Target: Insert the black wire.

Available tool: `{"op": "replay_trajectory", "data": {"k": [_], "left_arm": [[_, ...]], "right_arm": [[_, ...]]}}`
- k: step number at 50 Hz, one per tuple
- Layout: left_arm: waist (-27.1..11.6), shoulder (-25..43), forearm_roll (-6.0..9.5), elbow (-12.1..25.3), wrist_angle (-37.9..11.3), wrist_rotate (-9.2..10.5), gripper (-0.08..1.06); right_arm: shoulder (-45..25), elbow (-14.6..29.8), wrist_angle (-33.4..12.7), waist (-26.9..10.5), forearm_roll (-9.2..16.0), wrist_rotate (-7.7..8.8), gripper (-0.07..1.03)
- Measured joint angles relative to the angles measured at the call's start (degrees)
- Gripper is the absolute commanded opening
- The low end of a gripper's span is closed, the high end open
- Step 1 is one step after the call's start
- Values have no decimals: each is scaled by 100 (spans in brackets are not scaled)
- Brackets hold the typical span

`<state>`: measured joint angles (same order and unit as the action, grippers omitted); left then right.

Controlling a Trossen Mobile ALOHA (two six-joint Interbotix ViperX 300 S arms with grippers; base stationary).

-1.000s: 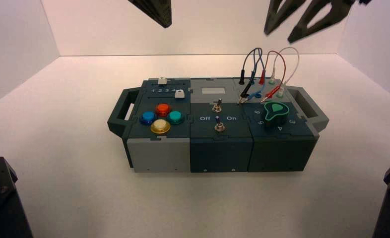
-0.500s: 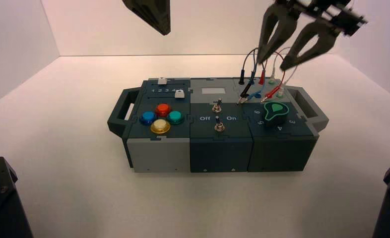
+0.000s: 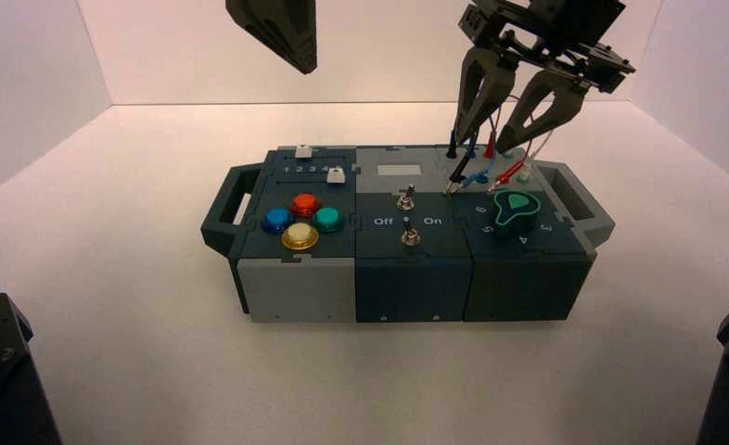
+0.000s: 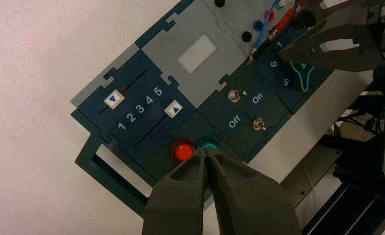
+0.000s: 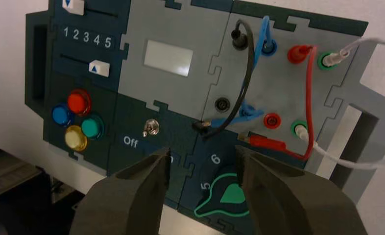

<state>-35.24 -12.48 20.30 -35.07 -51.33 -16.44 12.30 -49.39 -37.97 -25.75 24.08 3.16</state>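
- Four wires (image 5: 308, 98) are looping at the far right of the box (image 3: 413, 287).
- One end of the black wire (image 5: 250, 63) is standing plugged; its loose plug (image 3: 459, 169) is pointing near-left, lengthwise near-far.
- The right gripper (image 3: 481, 145) is hovering wide above.
- The left gripper (image 4: 205, 151) is waiting closed, left.

Red lead's free plug (image 5: 268, 143) lies beside red socket (image 5: 272, 120).

A pale, plain tabletop (image 3: 138, 371) carries the multi-panelled box (image 3: 412, 209); the box lies directly on it.
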Motion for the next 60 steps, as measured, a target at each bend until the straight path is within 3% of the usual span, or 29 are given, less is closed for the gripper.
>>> {"op": "replay_trajectory", "data": {"k": [20,29,30,31,32,33,34,50,60], "left_arm": [[0,9,0,-44,18,-18,-3],[9,9,-9,-44,26,-26,-3],[9,9,-9,-44,26,-26,-3],[9,9,0,-44,26,-35,-3],[9,9,0,-44,26,-35,-3],[0,9,0,-44,26,-26,-3],[0,9,-9,-44,35,-26,-3],[0,9,0,-105,44,-35,-3],[9,9,9,-105,44,-35,-3]], "right_arm": [[-519,167,193,-26,0,44,61],[-703,281,202,-149,0,53,54],[-729,290,211,-176,0,53,49],[-773,316,211,-220,0,53,32],[-773,316,211,-220,0,53,32],[-817,325,211,-229,0,53,17],[-896,352,211,-229,0,53,-5],[-993,457,-53,-246,-132,70,-2],[-773,527,-220,-255,-483,26,-2]]}}
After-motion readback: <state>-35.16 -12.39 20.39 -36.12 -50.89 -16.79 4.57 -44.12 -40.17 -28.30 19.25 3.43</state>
